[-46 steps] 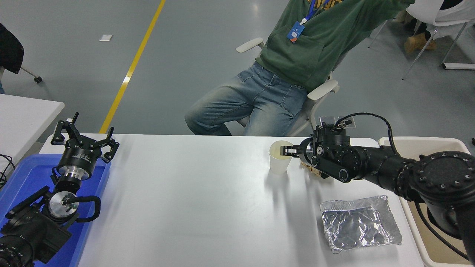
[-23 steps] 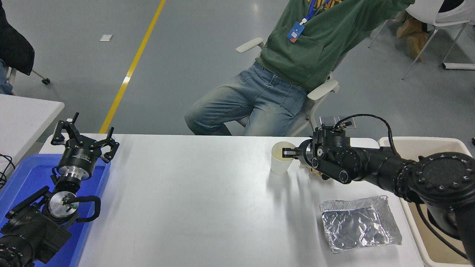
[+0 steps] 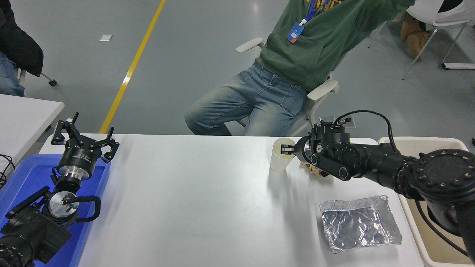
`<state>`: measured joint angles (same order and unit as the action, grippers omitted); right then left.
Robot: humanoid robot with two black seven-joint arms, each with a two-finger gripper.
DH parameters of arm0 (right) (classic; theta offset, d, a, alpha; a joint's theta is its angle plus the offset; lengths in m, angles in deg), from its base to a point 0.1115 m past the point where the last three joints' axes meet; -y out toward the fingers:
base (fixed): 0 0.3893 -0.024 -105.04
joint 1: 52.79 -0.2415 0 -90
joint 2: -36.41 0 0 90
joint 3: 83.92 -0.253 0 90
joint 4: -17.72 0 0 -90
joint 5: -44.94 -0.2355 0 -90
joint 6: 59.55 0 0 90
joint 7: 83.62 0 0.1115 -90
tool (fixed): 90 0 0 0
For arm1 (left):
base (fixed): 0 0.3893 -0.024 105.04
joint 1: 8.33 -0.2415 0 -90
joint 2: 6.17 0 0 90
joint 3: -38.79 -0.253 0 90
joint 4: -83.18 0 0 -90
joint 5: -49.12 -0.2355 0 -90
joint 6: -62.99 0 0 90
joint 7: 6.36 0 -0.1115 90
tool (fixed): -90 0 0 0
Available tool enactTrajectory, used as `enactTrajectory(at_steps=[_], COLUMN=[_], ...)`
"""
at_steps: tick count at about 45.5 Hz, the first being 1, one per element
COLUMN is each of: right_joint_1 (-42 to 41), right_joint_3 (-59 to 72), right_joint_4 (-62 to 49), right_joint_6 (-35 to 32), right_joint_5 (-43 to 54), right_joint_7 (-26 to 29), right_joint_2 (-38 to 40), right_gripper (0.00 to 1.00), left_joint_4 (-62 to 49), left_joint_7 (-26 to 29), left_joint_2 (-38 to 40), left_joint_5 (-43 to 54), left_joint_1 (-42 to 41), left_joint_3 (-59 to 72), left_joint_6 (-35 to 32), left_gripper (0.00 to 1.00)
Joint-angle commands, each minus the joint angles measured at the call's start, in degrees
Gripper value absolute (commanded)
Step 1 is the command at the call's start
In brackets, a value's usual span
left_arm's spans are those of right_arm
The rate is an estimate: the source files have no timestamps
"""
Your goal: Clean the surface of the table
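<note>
My right end effector is clamped on the rim of the paper cup, the desk spreading below and left of it, so next I should probably carry it to the bin on the right

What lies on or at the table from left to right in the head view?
Blue tray → left gripper → paper cup → right gripper, pinching the cup's rim → foil tray → beige bin.
</note>
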<state>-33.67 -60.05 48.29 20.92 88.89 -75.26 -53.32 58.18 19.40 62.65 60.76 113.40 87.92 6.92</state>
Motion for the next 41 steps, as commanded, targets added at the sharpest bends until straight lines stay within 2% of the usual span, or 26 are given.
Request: enactTrajectory(at_steps=[1,16,28,41], right_joint_1=[-3.38,-7.60,-11.46,-13.22], right_joint_3=[-2.07,-4.88,-7.96,-8.05], right_joint_4=[3.88,16.17,27.34,33.23], right_joint_6=[-2.77,-5.06,-5.06,-5.67], right_joint_5=[-0.36,-0.36,-0.27,0.43], right_joint_7=[-0.09,-0.09,-0.09,-0.88], right_joint_2=[1.83,9.04,19.41,28.90], right_gripper=[0.00,0.00,0.00,0.00], left_joint_4=[0.04,-0.05,-0.05,-0.05], left_joint_7=[0.00,0.00,0.00,0.00], left_joint_2=[0.00,0.00,0.00,0.00], left_joint_5=[0.05,-0.04,-0.04,-0.04], left_joint_1=[0.00,0.00,0.00,0.00], left_joint_3=[0.00,0.00,0.00,0.00], left_joint_6=[0.00,0.00,0.00,0.00], left_gripper=[1.00,1.00,1.00,1.00])
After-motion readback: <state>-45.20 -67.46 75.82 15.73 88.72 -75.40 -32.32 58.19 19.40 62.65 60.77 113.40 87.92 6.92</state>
